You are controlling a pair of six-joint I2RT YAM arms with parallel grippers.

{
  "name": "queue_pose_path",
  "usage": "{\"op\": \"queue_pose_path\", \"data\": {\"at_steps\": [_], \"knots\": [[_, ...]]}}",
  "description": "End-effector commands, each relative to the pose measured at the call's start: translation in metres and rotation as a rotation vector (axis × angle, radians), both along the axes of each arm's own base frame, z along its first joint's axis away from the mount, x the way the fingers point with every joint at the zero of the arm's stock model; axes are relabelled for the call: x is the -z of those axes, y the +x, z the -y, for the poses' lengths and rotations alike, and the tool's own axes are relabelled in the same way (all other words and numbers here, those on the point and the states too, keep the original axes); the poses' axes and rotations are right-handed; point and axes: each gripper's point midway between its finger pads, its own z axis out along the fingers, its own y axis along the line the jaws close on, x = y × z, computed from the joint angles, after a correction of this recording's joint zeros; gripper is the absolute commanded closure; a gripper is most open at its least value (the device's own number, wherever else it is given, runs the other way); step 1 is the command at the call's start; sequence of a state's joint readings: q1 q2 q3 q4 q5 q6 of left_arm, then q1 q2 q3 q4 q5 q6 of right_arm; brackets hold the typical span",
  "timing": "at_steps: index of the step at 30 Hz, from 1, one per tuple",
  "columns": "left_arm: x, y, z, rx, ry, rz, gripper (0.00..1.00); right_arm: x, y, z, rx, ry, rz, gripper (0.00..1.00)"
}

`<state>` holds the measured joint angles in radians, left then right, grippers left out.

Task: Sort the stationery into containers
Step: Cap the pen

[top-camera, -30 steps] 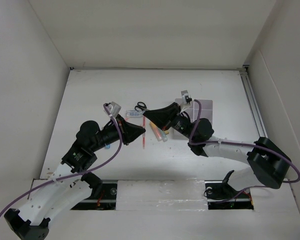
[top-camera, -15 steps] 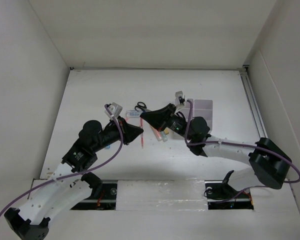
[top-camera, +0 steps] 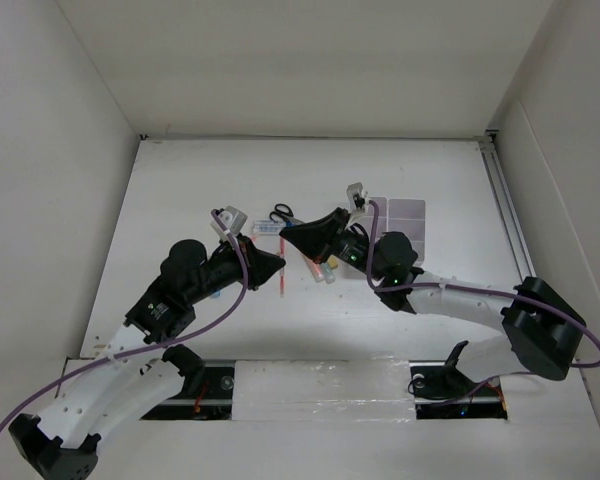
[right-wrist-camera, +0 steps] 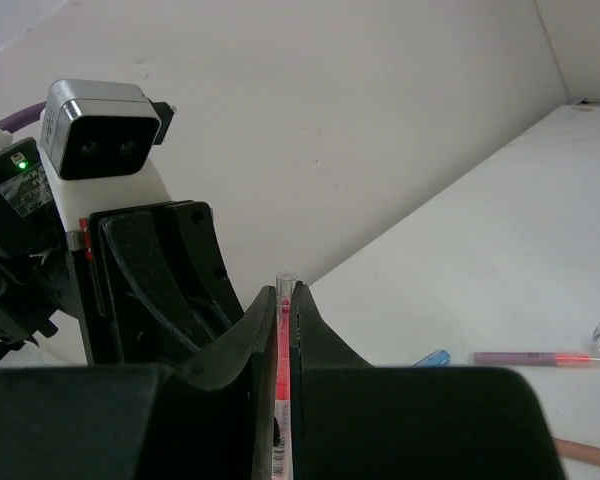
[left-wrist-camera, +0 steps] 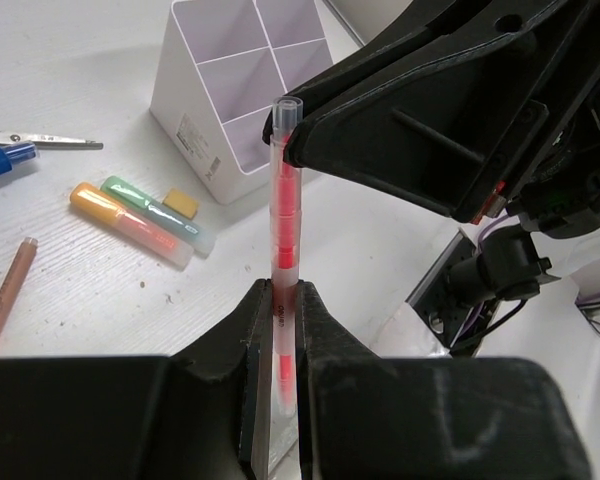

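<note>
A thin red pen [left-wrist-camera: 285, 200] with a clear barrel stands upright between both grippers. My left gripper [left-wrist-camera: 284, 290] is shut on its lower part. My right gripper [right-wrist-camera: 284, 295] is shut on its upper end, and the pen [right-wrist-camera: 283, 380] shows between its jaws. In the top view the pen [top-camera: 283, 278] hangs between the left gripper [top-camera: 277, 263] and the right gripper [top-camera: 286, 233]. The white six-compartment organiser [top-camera: 400, 216] stands behind the right arm; it also shows in the left wrist view [left-wrist-camera: 195, 110].
On the table lie orange [left-wrist-camera: 130, 225] and green [left-wrist-camera: 155, 212] highlighters, black-handled scissors [top-camera: 281, 213], a blue-capped tube [left-wrist-camera: 0, 160] and a brownish pen [left-wrist-camera: 5, 300]. A blue marker tip [right-wrist-camera: 432, 358] and another pen [right-wrist-camera: 535, 357] lie beyond the right gripper. White walls enclose the table.
My right arm has shifted a little to the left, closer over the left gripper and the pen. The left gripper has kept hold of the pen and hardly moved.
</note>
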<state>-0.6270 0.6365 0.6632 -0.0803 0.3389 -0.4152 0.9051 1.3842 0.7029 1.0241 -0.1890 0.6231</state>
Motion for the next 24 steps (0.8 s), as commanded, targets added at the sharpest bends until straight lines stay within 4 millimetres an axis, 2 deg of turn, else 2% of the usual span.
{"op": "queue_pose_path", "data": {"at_steps": [1, 8, 10, 12, 18, 24], "knots": [[-0.052, 0.006, -0.004, -0.036, -0.083, 0.143, 1.00, -0.003, -0.010, -0.005, -0.034, -0.023, 0.030, 1.00], [-0.062, 0.004, -0.009, -0.056, -0.105, 0.176, 1.00, 0.004, -0.013, -0.006, -0.035, -0.029, 0.022, 1.00], [-0.062, 0.004, -0.009, -0.056, -0.105, 0.176, 1.00, 0.004, -0.017, -0.008, -0.045, -0.029, 0.022, 1.00], [-0.062, 0.004, -0.009, -0.056, -0.105, 0.176, 1.00, 0.014, -0.016, -0.009, -0.043, -0.054, 0.013, 1.00], [-0.062, 0.004, -0.009, -0.056, -0.105, 0.176, 1.00, 0.014, -0.022, -0.013, -0.054, -0.053, 0.011, 1.00], [-0.062, 0.006, -0.010, -0.067, -0.104, 0.177, 1.00, 0.023, -0.027, -0.013, -0.061, -0.071, 0.008, 1.00]]}}
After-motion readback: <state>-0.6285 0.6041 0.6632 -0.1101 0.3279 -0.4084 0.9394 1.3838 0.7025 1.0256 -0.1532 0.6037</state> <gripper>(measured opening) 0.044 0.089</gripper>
